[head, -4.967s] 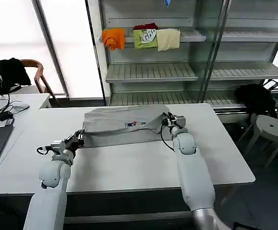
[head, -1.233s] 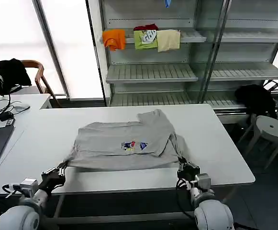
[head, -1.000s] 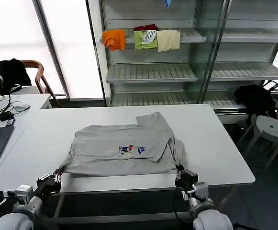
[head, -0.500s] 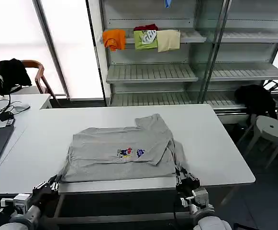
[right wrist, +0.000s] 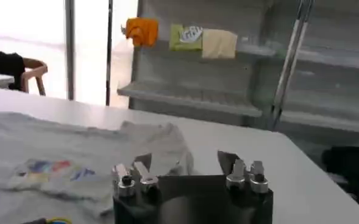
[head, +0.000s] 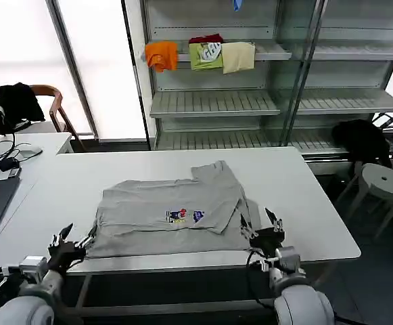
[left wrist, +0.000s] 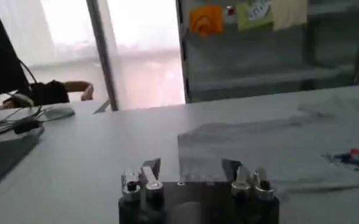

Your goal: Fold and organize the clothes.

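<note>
We have the light grey shirt (head: 172, 213) lying partly folded on the white worktop (head: 304, 203), its near hem along the front edge and its small multicoloured chest print (head: 182, 216) facing up, just ahead of and between both sets of jaws. The left gripper (head: 69, 242) and the right gripper (head: 262, 229) each sit at a near corner of the shirt with jaws released and holding nothing. We judge that one fold is laid and the next fold is in hand, which calls for closing each gripper on a fresh edge of cloth ahead of its jaws.
</note>
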Motion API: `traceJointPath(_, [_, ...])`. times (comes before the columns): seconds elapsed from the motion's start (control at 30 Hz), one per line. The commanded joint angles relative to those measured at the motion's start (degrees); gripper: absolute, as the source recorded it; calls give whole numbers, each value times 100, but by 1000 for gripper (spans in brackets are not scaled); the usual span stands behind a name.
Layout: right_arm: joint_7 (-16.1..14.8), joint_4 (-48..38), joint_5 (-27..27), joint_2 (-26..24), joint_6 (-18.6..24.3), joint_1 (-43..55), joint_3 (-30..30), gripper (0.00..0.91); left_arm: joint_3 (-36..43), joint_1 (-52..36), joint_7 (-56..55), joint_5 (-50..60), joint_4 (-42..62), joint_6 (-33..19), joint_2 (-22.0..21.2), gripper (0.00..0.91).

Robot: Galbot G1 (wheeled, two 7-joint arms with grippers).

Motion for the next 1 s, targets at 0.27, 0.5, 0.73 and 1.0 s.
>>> traceJointPath(0.27, [-83,-5392,-110,719,587,3814,294,907,1161,-3415,594,186,3176,160,60,907])
traceJointPath(0.5, [-54,-6282,-55,719,1146,4186,296,907,1143,-3595,728,474,3567,155,-10,907])
traceJointPath(0.73, [-74,-6724,-67,719,1414,4286,253,907,1176,-3705,747,798,3958,154,-78,907])
traceJointPath(1.0, [-170,-6879,-164,719,1498,4251,152,877,1185,-3719,777,965,4224,148,-103,907])
